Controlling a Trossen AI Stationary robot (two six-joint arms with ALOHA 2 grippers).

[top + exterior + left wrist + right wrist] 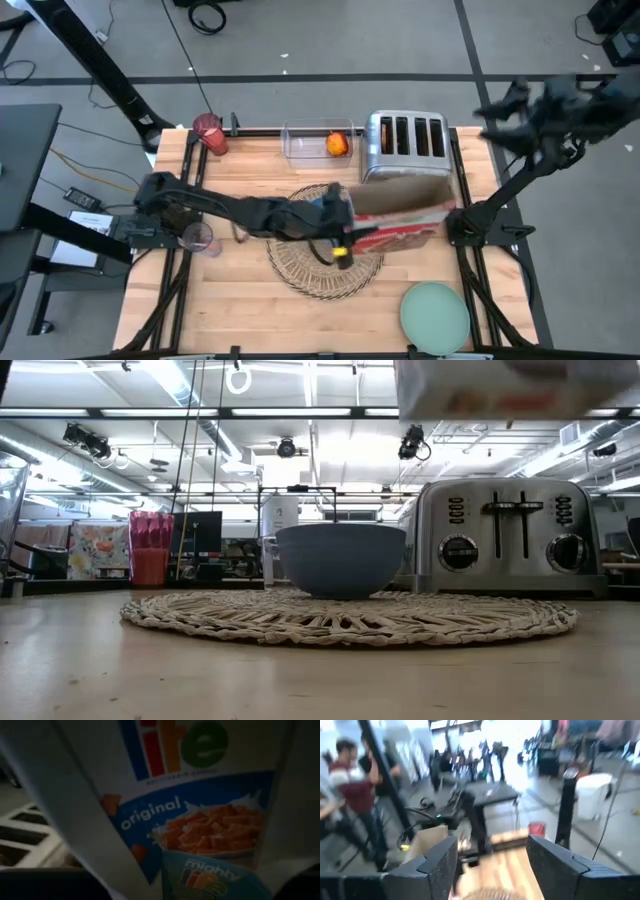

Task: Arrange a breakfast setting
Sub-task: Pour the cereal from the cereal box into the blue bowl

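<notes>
Box (200, 805) reads "life original", held in L gripper (345, 232) jaws; R gripper (492, 865) jaws apart.

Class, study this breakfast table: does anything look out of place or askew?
Yes. The cereal box hangs tilted above the wicker placemat, gripped by the left gripper, instead of standing on the table. The pale green plate sits off the placemat, near the table's edge.

The left arm reaches from the counter's left edge across toward the middle, held well above the table and nearly level, its wrist turned rightward. The left gripper (345, 232) is closed on the cardboard cereal box (405, 215). The right arm is raised high beyond the counter's far right corner, and the right gripper (492, 857) shows its fingers (432, 865) spread apart with nothing between them.
</notes>
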